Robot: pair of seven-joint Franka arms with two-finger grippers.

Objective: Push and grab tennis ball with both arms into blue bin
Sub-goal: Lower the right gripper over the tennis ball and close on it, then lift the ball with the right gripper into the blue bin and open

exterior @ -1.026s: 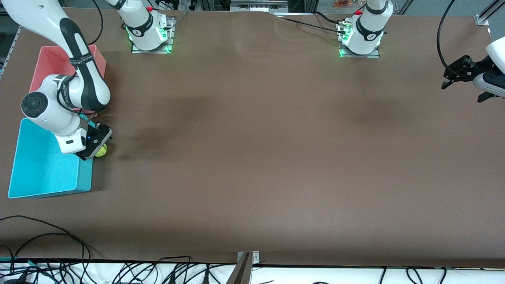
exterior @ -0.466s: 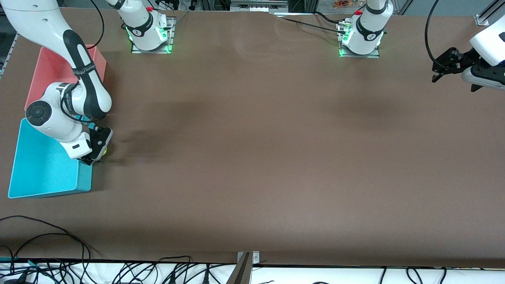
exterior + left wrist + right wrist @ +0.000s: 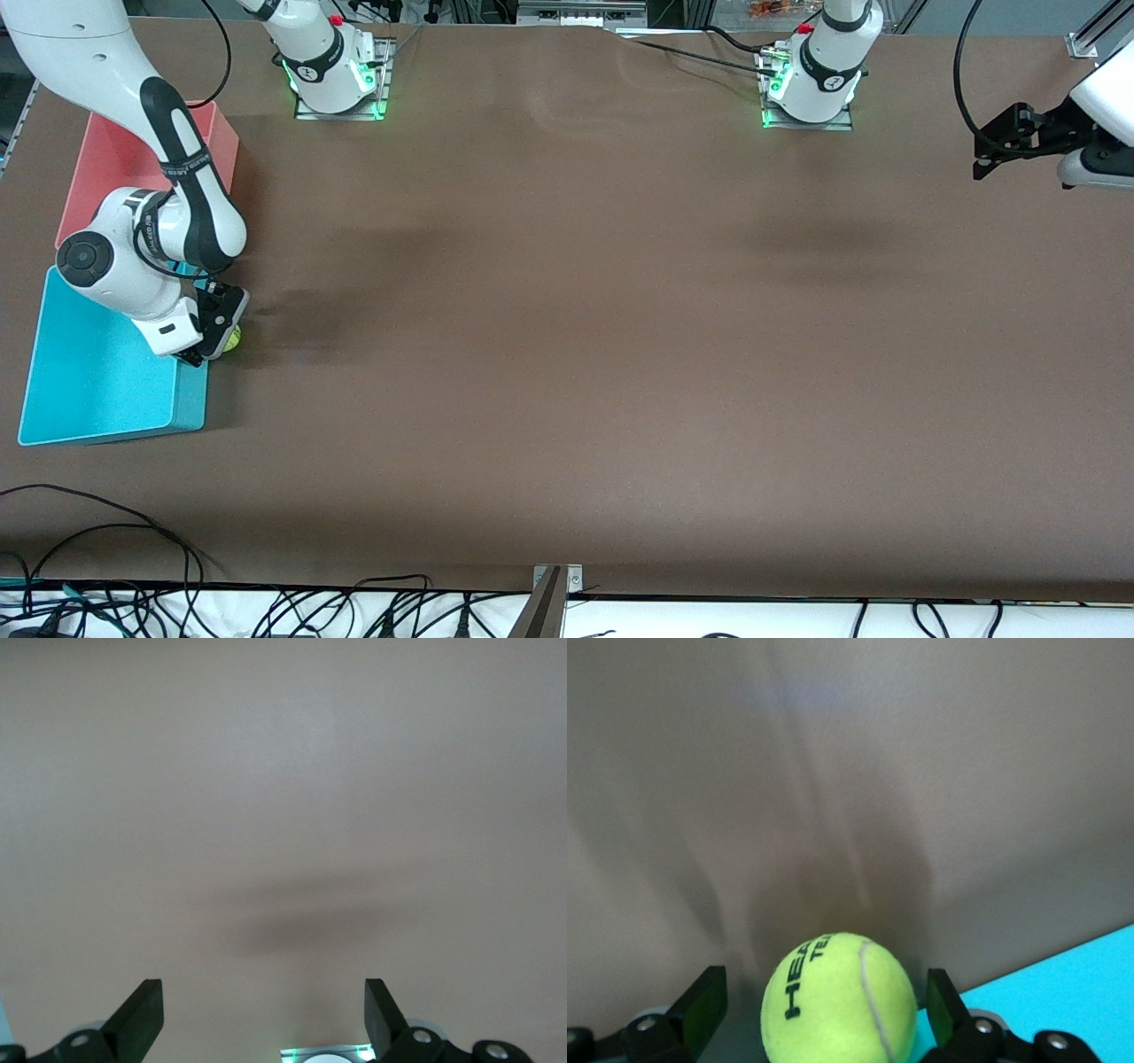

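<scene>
Right gripper (image 3: 213, 341) is down on the table with its fingers spread wide on either side of the tennis ball (image 3: 232, 338), not squeezing it yet as far as I can see. In the right wrist view the ball (image 3: 839, 998) sits squarely between the two fingers, with a gap on each side, and the wall of the blue bin (image 3: 1063, 992) shows just beside it. So the ball is on the table (image 3: 567, 354), right next to the bin (image 3: 97, 390) wall, at the right arm's end. What could go wrong imo: it's round and free, so if one finger touches first when they close, it could squirt out and roll away across the table. Closing too low could also pinch it off-centre and let it drop on the lift, and the bin wall is close enough that a finger might catch on it. Left gripper (image 3: 1005, 146) hangs released over the left arm's end of the table, well apart from everything, just waiting. Compared with a second ago, the right gripper has come down around the ball so less of it shows from the front, and the left one has pulled up and back a bit.
</scene>
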